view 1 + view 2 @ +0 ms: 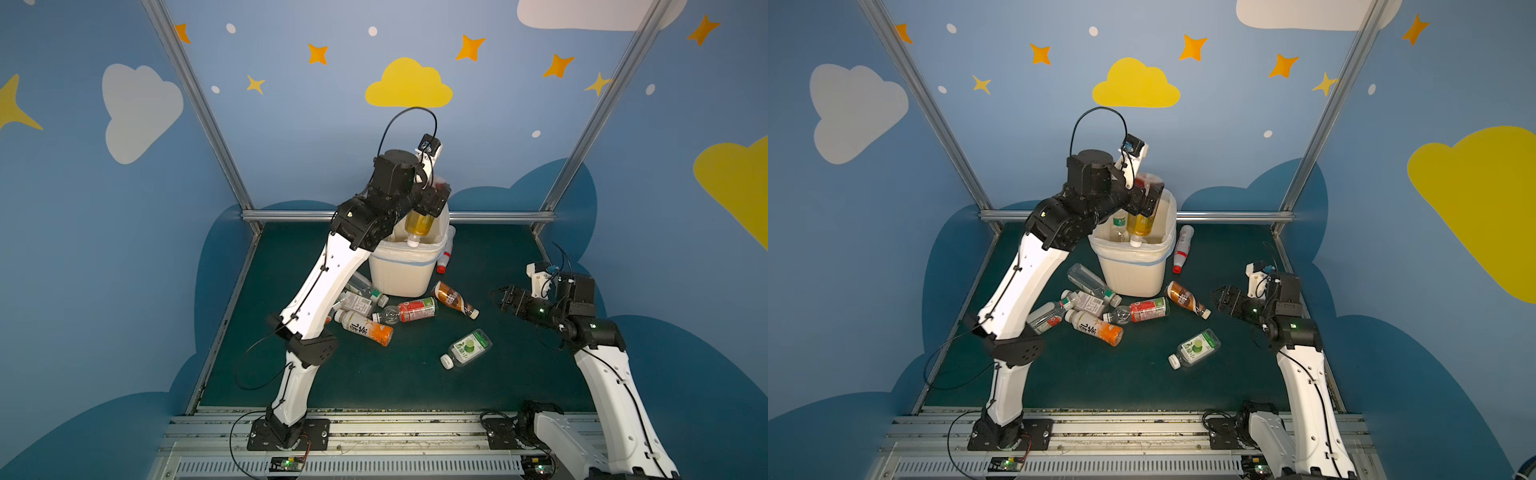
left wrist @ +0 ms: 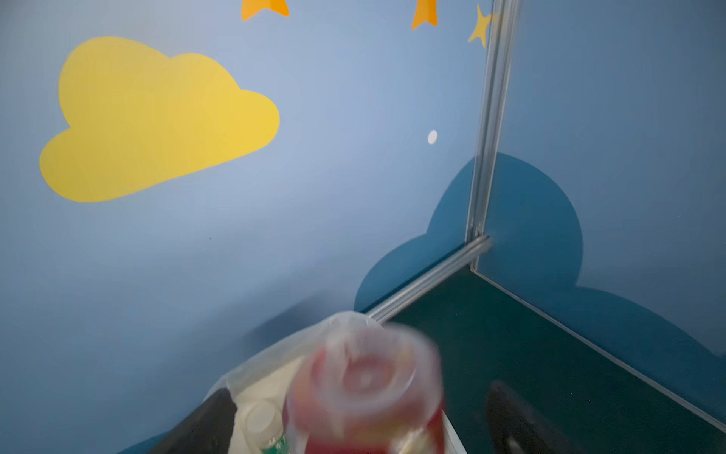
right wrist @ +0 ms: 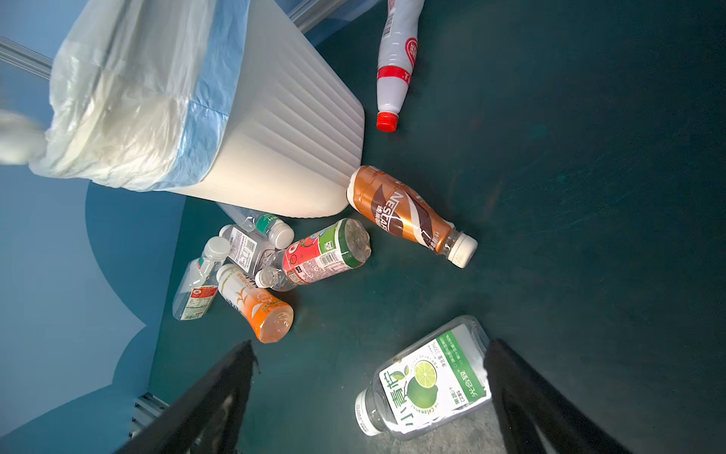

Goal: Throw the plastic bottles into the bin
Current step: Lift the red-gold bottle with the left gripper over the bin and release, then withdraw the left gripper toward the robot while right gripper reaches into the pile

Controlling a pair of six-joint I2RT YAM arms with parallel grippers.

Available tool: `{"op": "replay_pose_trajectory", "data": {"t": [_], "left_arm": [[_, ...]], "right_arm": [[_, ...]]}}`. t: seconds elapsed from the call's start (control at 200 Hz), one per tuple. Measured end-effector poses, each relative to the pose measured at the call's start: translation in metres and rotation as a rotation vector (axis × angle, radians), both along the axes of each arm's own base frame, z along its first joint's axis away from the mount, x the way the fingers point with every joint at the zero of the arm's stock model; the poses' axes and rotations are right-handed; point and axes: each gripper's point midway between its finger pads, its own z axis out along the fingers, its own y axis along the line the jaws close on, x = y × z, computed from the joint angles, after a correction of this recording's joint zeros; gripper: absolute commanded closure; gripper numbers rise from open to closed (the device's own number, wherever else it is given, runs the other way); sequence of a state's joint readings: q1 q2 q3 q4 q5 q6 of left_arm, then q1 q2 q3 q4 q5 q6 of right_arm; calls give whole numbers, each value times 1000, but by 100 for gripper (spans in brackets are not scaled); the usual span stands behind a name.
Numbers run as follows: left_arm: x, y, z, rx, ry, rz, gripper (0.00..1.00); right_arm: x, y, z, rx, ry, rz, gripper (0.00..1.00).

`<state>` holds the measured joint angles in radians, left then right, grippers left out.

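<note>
Over the bin (image 1: 1133,274), the left claw (image 1: 1148,199) stands spread clear of the amber bottle (image 1: 1142,224), letting it drop cap-down inside. The right claw (image 1: 1217,300), wide, hovers near the lime-label bottle (image 1: 1196,347) on the worktop (image 1: 1225,382), apparently its next pick.

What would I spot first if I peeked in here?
The black left pincer over the cream-white plastic bin at the back of the dark green mat, with an amber clear plastic bottle pointing cap-down into it. Next, the heap of clear plastic bottles lying in front of the bin.
</note>
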<state>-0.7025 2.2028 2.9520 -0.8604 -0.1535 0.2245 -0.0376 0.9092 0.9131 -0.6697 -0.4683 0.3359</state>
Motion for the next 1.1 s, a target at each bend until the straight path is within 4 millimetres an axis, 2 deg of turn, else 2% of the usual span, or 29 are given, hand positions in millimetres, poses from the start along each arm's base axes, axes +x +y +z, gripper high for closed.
{"op": "replay_pose_trajectory", "data": {"t": [0.105, 0.235, 0.345, 0.496, 0.566, 0.641, 0.706, 0.811, 0.916, 0.991, 1.097], "left_arm": [[1, -2, -36, 67, 96, 8, 0], [-26, 12, -71, 172, 239, 9, 0], [-66, 45, -78, 154, 268, 25, 1], [-118, 102, -60, 3, 220, 87, 1], [-138, 128, -61, -79, 212, 128, 2], [-155, 153, -80, -145, 242, 182, 2], [-168, 172, -110, -179, 297, 236, 2], [-184, 194, -167, -213, 411, 317, 2], [-203, 214, -216, -244, 513, 391, 3], [-215, 228, -230, -286, 547, 433, 3], [-224, 241, -230, -374, 540, 464, 2]], "right_arm": [[0, -1, 0, -5, -1, -1, 7], [0, -2, -1, -13, -3, -3, 7], [1, -2, -1, -17, -3, -2, 7], [1, -2, -6, -23, 8, 7, 8], [0, 0, -11, -24, 19, 16, 8], [-2, 4, -16, -26, 31, 29, 9], [-5, 10, -19, -29, 39, 54, 9], [-13, 31, -22, -39, 47, 132, 9], [-27, 65, -27, -66, 53, 275, 9], [-42, 95, -32, -90, 53, 403, 9], [-64, 137, -38, -132, 39, 589, 10]]}}
